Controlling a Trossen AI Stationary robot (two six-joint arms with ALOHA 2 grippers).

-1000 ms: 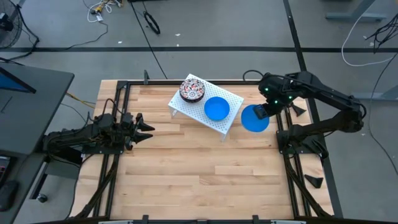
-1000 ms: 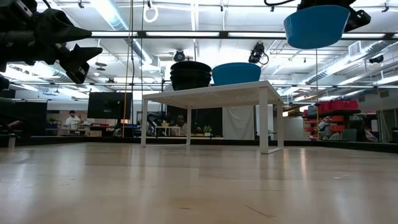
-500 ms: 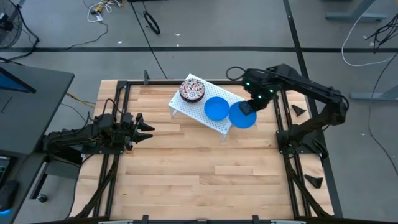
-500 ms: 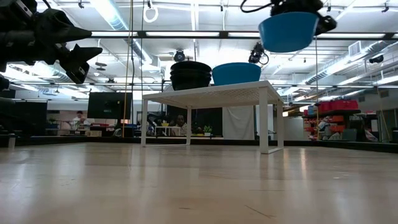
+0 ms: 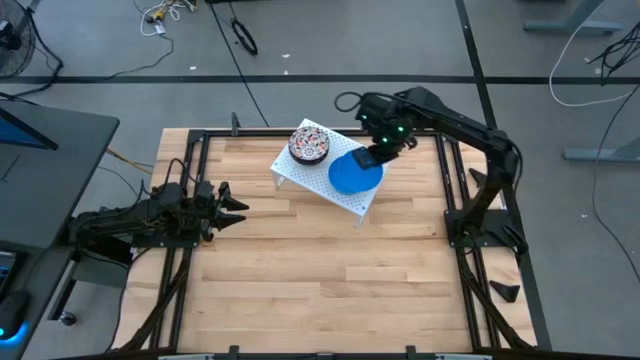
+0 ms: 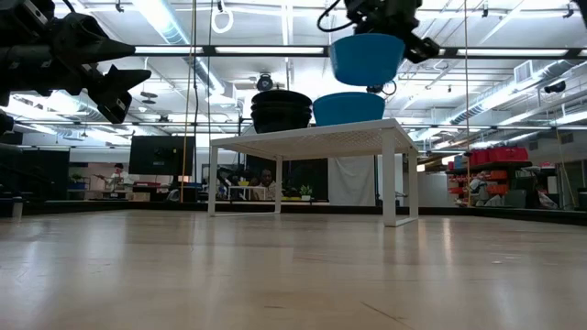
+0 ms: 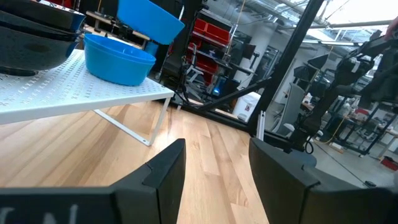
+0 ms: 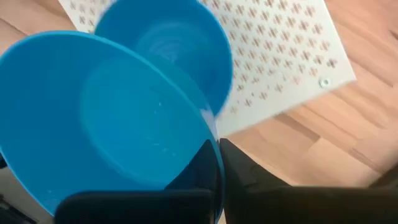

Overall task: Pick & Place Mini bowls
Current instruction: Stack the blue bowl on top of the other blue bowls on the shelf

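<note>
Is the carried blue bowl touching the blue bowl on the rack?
Apart. Low view shows clear space between the carried blue bowl and the blue bowl on the rack.

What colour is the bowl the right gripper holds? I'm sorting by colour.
Plain bright blue bowl, clearest in the right wrist view.

Bright ceiling strip lights [image 6: 275,50], glare — bowl blurred
</note>
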